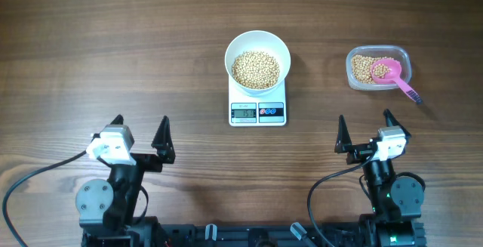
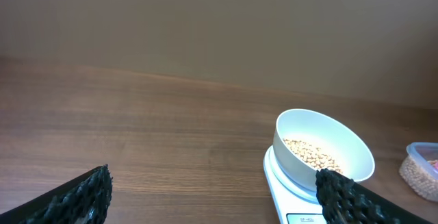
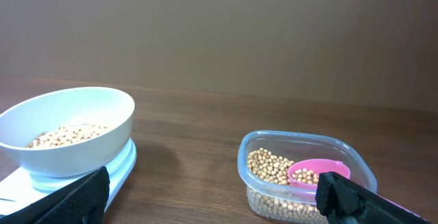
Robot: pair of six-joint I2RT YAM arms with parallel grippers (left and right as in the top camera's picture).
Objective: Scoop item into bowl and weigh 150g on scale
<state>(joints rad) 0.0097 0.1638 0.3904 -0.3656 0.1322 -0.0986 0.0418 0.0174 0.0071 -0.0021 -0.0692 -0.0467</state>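
Note:
A white bowl (image 1: 257,60) holding a heap of tan beans (image 1: 255,69) stands on the small white scale (image 1: 257,112), whose display faces the front edge. More beans (image 1: 365,69) lie in a clear plastic tub (image 1: 377,67) to the right, with a pink scoop (image 1: 390,74) resting in it, also loaded with beans. My left gripper (image 1: 140,131) is open near the front left, well short of the scale (image 2: 284,190). Open too is my right gripper (image 1: 364,128), at the front right, nothing between its fingers. The bowl (image 3: 66,130) and tub (image 3: 306,175) both show ahead of it.
Bare wooden table (image 1: 113,43) spreads around the scale and tub. Black cables (image 1: 30,179) curl from both arm bases at the front edge. A plain wall closes off the far side of the table in the wrist views.

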